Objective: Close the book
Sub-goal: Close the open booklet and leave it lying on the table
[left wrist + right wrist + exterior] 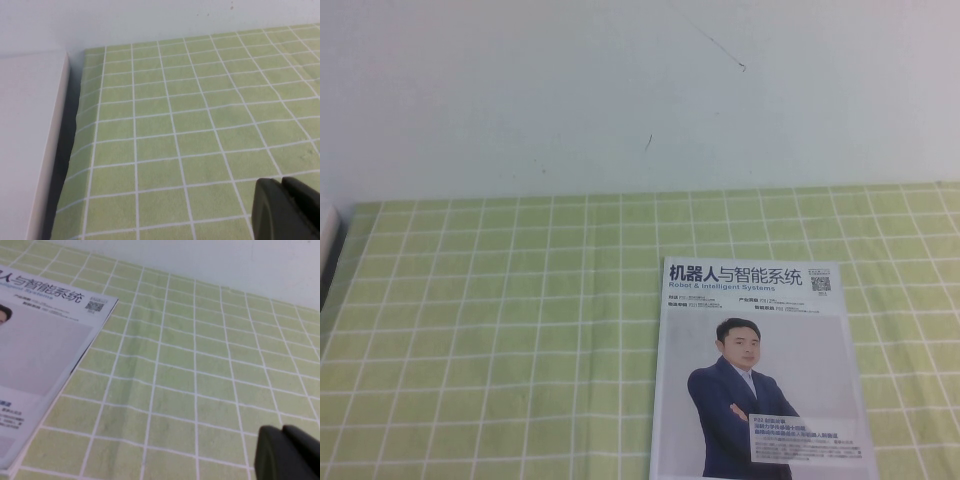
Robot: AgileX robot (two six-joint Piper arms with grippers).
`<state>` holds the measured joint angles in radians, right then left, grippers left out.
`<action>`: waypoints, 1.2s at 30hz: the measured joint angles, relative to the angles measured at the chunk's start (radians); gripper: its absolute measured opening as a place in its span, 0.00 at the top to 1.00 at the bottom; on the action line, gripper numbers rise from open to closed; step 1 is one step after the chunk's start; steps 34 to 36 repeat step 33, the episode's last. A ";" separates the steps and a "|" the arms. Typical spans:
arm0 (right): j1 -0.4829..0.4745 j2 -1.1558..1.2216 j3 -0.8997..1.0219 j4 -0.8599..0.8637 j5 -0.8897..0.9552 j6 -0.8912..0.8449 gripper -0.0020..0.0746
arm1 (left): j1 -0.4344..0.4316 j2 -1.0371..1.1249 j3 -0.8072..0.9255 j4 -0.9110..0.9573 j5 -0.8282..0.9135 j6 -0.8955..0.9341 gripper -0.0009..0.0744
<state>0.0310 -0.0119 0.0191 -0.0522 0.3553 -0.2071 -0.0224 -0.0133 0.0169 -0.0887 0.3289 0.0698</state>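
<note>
Book: closed, flat on the cloth, front cover up; printed title along the far edge, man in a dark suit with folded arms beneath.
Book to right gripper: well apart, bare checks between; one cover corner with the square code nearest.
Book to left gripper: cannot tell; no part of the book in the left wrist view.
Right gripper: low over the cloth, two dark fingers together, only a seam between.
Left gripper: low over the cloth, fingers likewise together, gripping nothing.
Tablecloth: green with white grid, under the book and both grippers.
White slab: beside the cloth's edge, apart from the left gripper.
Wall: pale, behind the cloth.
High view only: full cover picture.
Wrist views only: both grippers.
</note>
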 joint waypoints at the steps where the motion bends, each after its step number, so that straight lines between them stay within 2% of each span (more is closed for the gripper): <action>1: 0.000 0.000 0.000 0.000 0.000 0.012 0.98 | 0.000 0.000 0.000 0.000 0.000 0.000 0.99; 6: 0.000 0.000 0.000 0.003 0.000 0.032 0.98 | 0.000 0.000 -0.002 0.000 0.000 0.000 0.99; 14: -0.012 0.000 0.000 0.124 -0.004 0.037 0.98 | 0.000 0.000 -0.002 0.000 0.000 0.000 0.99; 36: -0.015 0.000 0.000 0.127 -0.004 0.038 0.98 | 0.000 0.000 -0.002 0.000 0.000 0.000 0.99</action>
